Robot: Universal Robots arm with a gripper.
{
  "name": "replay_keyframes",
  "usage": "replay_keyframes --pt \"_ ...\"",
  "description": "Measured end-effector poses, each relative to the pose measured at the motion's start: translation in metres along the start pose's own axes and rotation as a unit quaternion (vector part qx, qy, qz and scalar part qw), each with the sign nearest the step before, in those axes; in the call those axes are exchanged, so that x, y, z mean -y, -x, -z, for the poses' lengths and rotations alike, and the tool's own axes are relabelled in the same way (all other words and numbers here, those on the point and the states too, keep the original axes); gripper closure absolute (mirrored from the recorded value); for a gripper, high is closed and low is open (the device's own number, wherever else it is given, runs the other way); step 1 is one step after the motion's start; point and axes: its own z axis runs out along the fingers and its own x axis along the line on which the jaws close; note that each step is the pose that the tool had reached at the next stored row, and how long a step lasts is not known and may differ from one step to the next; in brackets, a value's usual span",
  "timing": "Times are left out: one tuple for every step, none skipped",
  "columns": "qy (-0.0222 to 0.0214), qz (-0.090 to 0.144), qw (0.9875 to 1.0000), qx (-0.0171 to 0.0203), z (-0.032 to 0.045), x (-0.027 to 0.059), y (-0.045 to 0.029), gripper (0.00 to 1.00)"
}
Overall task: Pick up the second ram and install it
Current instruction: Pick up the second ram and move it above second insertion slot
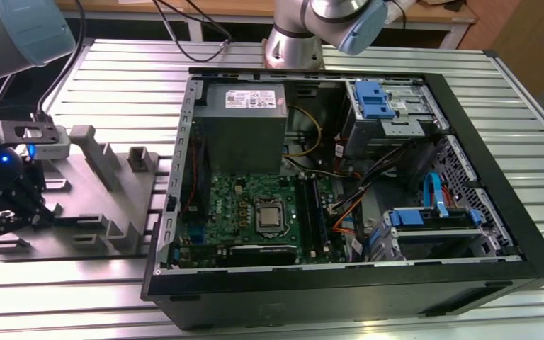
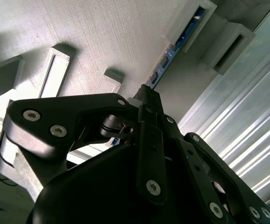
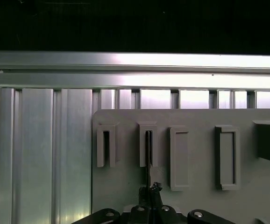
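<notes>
Beside the computer case, on the exterior view's left of it, a grey fixture plate with raised slots lies on the slatted aluminium table. The gripper hangs over the part of that plate farthest from the case.

In the second wrist view the gripper has its black fingers drawn together on the near end of the second ram, a thin dark-blue strip. The strip stands on edge in one of the plate's slots. In the first wrist view the ram appears edge-on as a narrow dark line in a slot, with the gripper closed at its near end. Three neighbouring slots on the plate hold no strip.

Inside the case, against its wall nearest the fixture plate, sit a grey power-supply box and a green motherboard. Whether a memory strip is seated on that board cannot be told. Towards the opposite wall of the case are two drive bays with blue fittings. The arm's base stands on the table just behind the case.
</notes>
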Motion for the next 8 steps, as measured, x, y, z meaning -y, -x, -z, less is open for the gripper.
replay_keyframes --pt "0.0000 0.000 1.0000 0.0000 0.0000 0.0000 0.0000 0.89" --pt "0.0000 0.000 1.0000 0.0000 0.0001 0.0000 0.0000 0.89" --pt "0.0000 0.000 1.0000 0.0000 0.0001 0.0000 0.0000 0.89" --pt "0.0000 0.000 1.0000 0.0000 0.0009 0.0000 0.0000 0.89" --pt "0.0000 0.000 1.0000 -0.0001 0.0027 0.0000 0.0001 0.89" --pt "0.0000 0.000 1.0000 -0.0001 0.0042 0.0000 0.0001 0.89" --pt "-0.0001 0.000 1.0000 0.0000 0.0049 0.0000 0.0002 0.89" --pt "-0.0001 0.000 1.0000 0.0000 0.0049 0.0000 0.0002 0.89"
